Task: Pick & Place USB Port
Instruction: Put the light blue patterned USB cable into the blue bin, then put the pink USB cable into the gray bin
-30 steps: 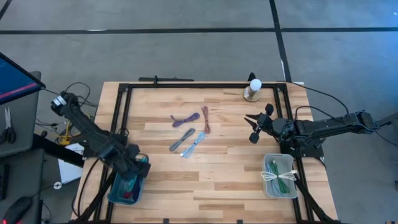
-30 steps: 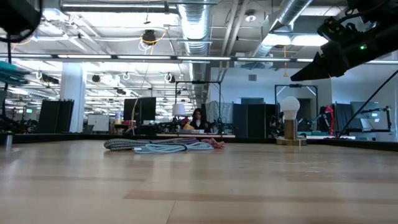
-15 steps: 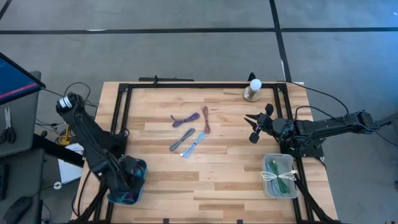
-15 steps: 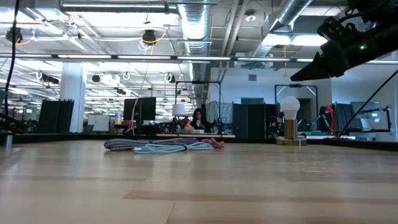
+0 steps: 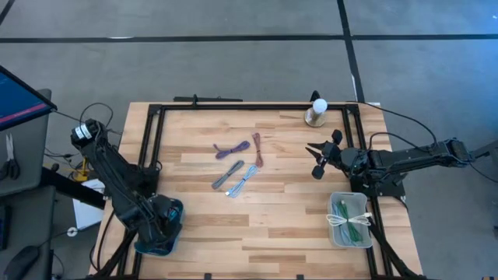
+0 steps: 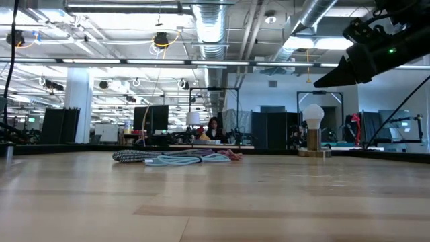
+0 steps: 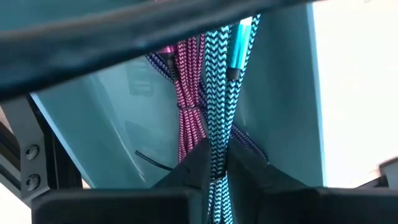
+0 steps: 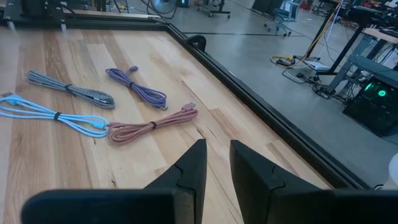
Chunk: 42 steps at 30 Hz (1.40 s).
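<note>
Down at the near-left corner of the worktop (image 5: 272, 225), the left gripper (image 7: 214, 163) reaches into a blue bin (image 5: 173, 214). Its 2 dark fingers (image 7: 193, 167) stand only a narrow way apart with a teal zigzag-braided cable (image 7: 219, 109) running up between them — the cable touches both inner faces, though whether it is truly pinched I cannot tell. Just beside it in the bin lie a pink braided cable (image 7: 188, 99) and a purple one (image 7: 160, 62), pressed against the teal one where they cross ahead of the fingertips.

The right gripper (image 8: 217, 155) hangs above the worktop's far-right part with nothing between its fingers (image 8: 194, 163), which leave a slim gap. Ahead of it on the wood lie 4 bundled cables, well apart from the fingertips: a pink cable (image 8: 152, 126) nearest, a light blue cable (image 8: 56, 115) and a grey braided cable (image 8: 71, 90) beyond that, and a purple cable (image 8: 138, 87) further out. From above, a clear bin (image 5: 348, 220) holding white and green cables sits near this gripper toward the worktop's front edge, and a small lamp (image 5: 317, 110) stands near it toward the back edge.
</note>
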Available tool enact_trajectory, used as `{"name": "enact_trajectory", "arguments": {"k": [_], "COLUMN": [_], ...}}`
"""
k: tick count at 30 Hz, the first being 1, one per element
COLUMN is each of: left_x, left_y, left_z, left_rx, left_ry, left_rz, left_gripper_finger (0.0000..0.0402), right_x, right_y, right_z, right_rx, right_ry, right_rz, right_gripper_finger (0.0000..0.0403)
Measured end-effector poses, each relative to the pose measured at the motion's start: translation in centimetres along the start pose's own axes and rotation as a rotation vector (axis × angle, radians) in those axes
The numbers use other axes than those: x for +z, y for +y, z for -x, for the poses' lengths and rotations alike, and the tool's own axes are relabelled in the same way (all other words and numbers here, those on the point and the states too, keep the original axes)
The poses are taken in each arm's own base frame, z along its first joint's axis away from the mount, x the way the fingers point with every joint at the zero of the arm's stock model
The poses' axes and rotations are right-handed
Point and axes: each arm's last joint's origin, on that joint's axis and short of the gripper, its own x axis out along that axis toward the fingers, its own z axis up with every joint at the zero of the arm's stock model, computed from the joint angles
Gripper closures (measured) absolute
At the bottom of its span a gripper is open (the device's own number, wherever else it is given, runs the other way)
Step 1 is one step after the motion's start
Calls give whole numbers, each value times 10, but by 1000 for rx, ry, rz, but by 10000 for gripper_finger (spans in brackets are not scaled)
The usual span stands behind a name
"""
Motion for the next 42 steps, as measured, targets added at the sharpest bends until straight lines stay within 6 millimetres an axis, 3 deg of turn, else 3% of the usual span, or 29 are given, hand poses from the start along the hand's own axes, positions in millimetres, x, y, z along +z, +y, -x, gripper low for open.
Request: {"name": "enact_trajectory", "arguments": {"k": [9, 17, 26, 34, 42], "left_x": [0, 6, 31, 60, 77], "left_y": [0, -2, 6, 18, 22], "left_z": [0, 2, 36, 65, 78], "left_rx": [0, -28, -215, -367, -255], "left_ry": [0, -56, -58, -439, -787], "left_rz": [-2, -118, -51, -288, -576], "left_gripper_finger": [305, 306, 320, 329, 330], "right_x": [0, 0, 0, -1, -1], "right_y": [0, 0, 0, 0, 0], "right_z": [0, 0, 0, 0, 0], "right_rx": [0, 0, 0, -1, -2], "right_ry": [0, 0, 1, 7, 6], "right_rz": [0, 0, 1, 8, 8], "right_gripper_finger": [339, 339, 339, 339, 339]}}
